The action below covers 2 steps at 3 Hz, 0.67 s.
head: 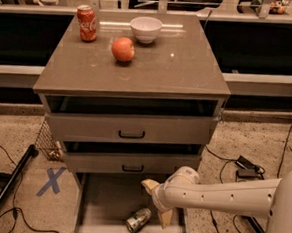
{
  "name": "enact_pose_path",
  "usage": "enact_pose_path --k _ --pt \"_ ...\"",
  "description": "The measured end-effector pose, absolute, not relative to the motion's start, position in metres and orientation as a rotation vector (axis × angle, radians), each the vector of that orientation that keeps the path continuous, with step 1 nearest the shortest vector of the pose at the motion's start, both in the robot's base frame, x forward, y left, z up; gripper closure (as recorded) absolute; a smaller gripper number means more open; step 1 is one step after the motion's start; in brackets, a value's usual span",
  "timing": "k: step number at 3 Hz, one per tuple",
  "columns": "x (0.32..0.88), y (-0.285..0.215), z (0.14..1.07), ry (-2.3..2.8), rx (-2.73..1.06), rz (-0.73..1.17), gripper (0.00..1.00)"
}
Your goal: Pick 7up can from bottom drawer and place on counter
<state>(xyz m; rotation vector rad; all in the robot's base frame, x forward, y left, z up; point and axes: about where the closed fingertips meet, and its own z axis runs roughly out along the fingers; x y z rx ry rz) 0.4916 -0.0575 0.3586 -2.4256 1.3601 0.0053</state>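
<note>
The 7up can lies on its side on the floor of the open bottom drawer, near the drawer's front. My gripper reaches in from the right on a white arm and hangs over the drawer, just up and right of the can, not touching it. Its two tan fingers are spread apart and hold nothing. The counter is the glossy grey-brown top of the cabinet above.
On the counter stand a red Coca-Cola can, a white bowl and a red apple. The two upper drawers stick out slightly. Cables lie on the floor to the right, a black pole and a blue X to the left.
</note>
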Motion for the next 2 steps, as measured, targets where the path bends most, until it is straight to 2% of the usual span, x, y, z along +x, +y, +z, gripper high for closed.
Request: enact_pose_path --k 1,2 --pt "0.491 -0.057 0.358 1.361 -2.426 0.006 0.0" --pt "0.5 -0.037 0.33 1.309 -2.492 0.075 0.0"
